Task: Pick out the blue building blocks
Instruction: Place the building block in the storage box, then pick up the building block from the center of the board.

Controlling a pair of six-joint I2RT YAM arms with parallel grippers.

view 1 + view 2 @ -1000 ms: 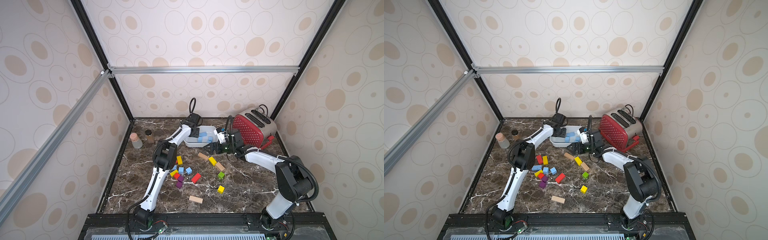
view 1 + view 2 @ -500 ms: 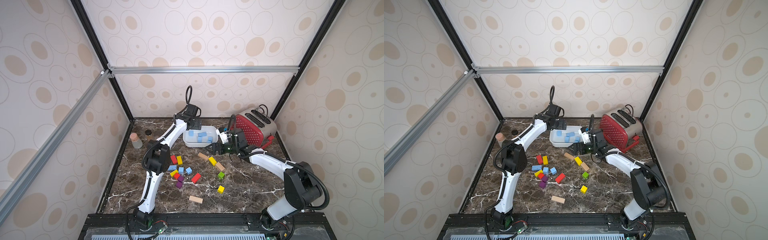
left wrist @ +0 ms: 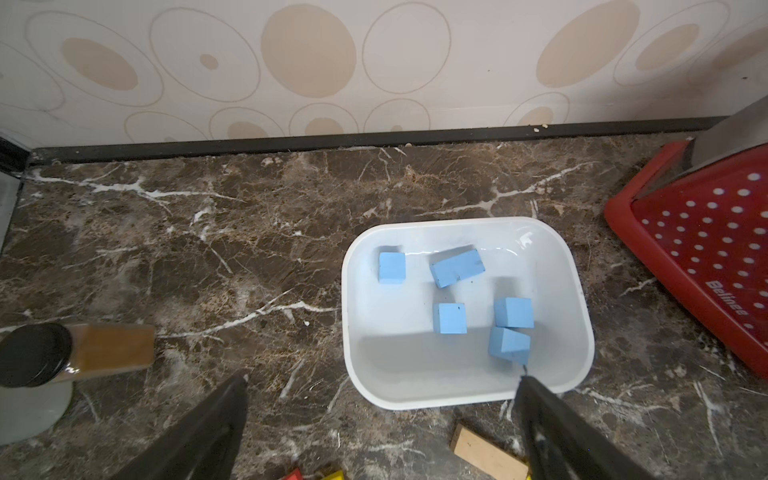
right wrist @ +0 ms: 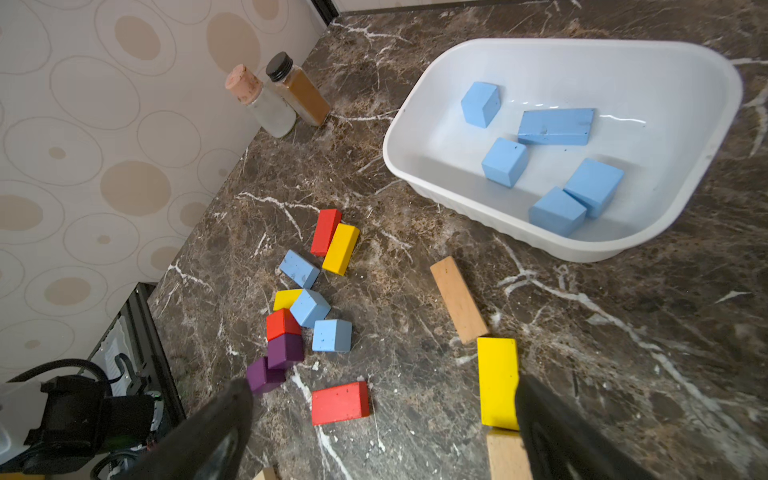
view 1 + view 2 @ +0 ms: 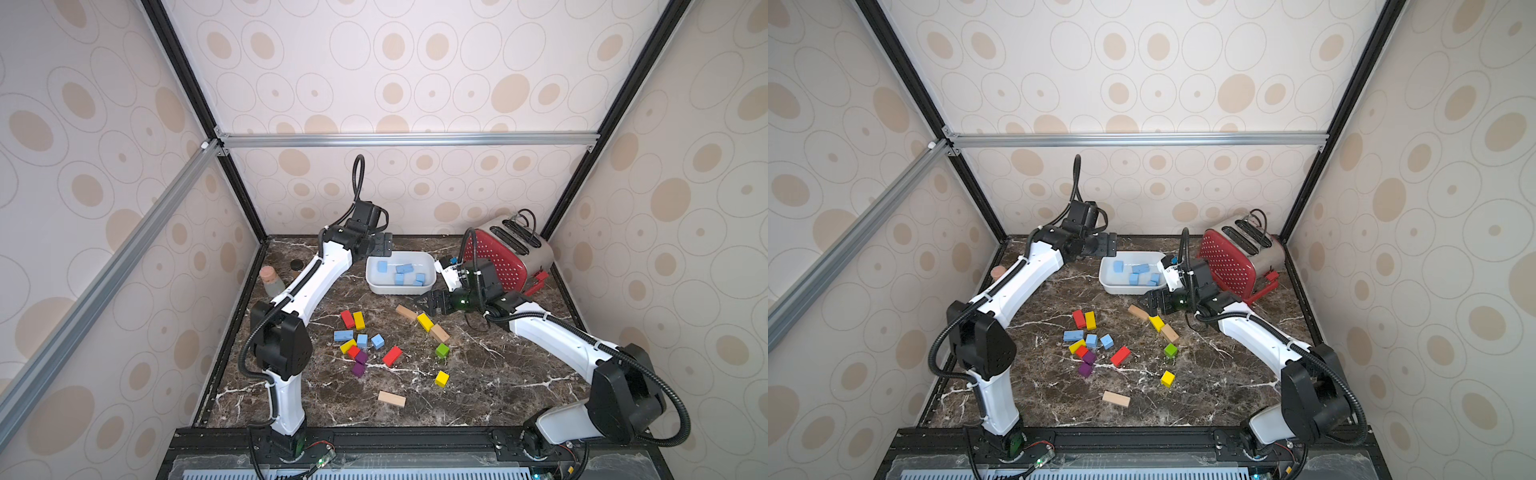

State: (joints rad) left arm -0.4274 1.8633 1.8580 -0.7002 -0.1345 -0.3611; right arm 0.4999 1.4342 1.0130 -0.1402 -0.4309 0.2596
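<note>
Several blue building blocks lie in the white tub, also seen in the wrist views as blue blocks inside the tub. Three more blue blocks sit in the mixed pile on the table; the right wrist view shows them too. My left gripper hangs open and empty at the tub's back left corner. My right gripper is open and empty, well above the table in front of the tub.
A red toaster stands upright at the back right. Two bottles stand by the left wall. Red, yellow, purple and green blocks lie in the middle. Tan bars lie there too.
My left gripper has opened wide and drawn back from over the tub toward the back left. My right gripper has eased slightly up, still open.
</note>
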